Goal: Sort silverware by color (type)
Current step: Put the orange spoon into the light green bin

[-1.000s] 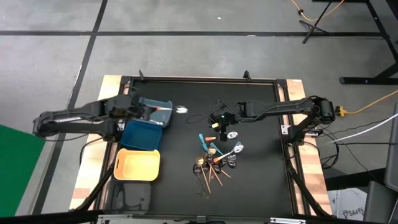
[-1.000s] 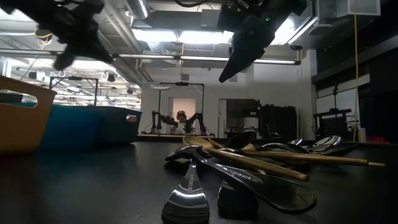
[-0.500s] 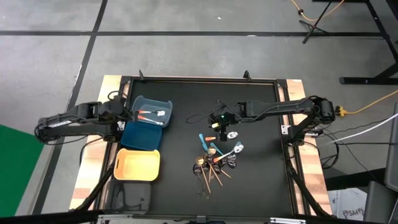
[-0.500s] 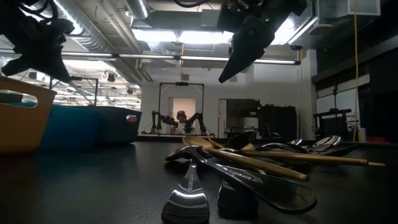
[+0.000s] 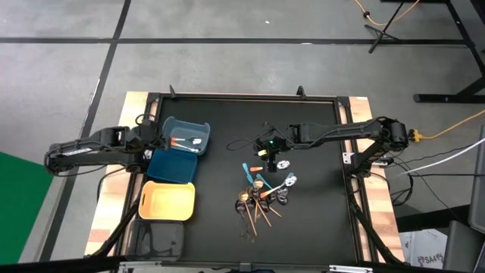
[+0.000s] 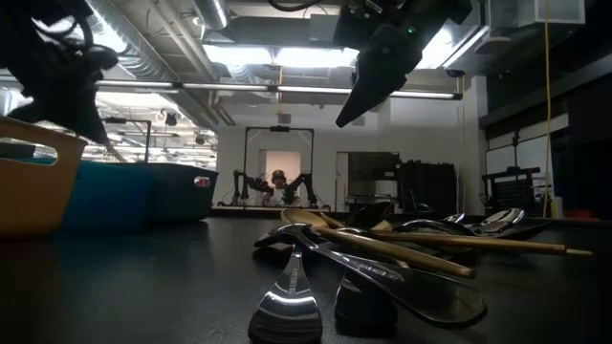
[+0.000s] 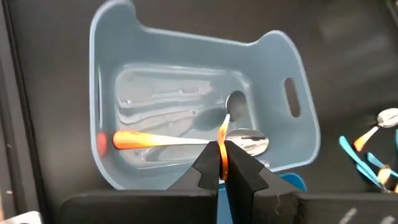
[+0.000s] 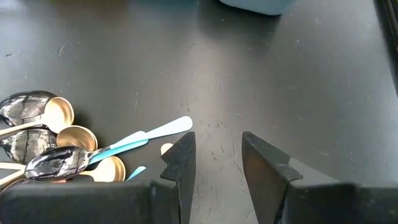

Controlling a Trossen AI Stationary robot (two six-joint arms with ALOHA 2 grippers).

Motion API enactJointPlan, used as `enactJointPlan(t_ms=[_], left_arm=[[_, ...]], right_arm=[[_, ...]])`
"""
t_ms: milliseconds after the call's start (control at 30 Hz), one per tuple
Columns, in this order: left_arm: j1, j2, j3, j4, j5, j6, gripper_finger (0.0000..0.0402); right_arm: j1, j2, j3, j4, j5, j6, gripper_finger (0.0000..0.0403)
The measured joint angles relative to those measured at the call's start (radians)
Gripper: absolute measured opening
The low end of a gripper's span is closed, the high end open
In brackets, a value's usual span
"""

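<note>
Two spoons (image 5: 186,139) in far-left bin (image 5: 198,126); silverware pile (image 5: 262,196) right — mid-table.

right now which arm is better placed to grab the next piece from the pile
The right. Its open right gripper hovers just beside the silverware pile, with a light blue piece right before its fingers. The left gripper is back by the light blue bin, away from the pile.

On my overhead feed I see four bins in a column at the bench's (image 5: 318,220) left side: a light blue bin (image 5: 186,135), a darker blue bin (image 5: 171,164), a yellow bin (image 5: 167,200) and a grey bin (image 5: 161,239). An orange cable (image 5: 455,125) crosses the floor right of the bench.
</note>
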Motion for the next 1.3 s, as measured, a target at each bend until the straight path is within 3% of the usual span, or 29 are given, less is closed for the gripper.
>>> enactJointPlan(t_ms=[167,367,867,1300], left_arm=[[0.000,0.000,-0.042,0.032,-0.011,0.004,0.0008],[0.000,0.000,-0.052,0.038,-0.015,0.004,0.0010],[0.000,0.000,-0.052,0.035,-0.031,0.002,0.0012],[0.000,0.000,-0.053,0.060,-0.033,-0.003,0.0076]], right_arm=[[0.000,0.000,0.000,0.000,-0.007,0.003,0.0119],[0.021,0.000,0.000,-0.002,-0.105,0.023,0.0119],[0.180,0.000,0.000,-0.010,-0.114,0.023,0.0119],[0.183,0.000,0.000,-0.009,-0.113,0.030,0.0119]])
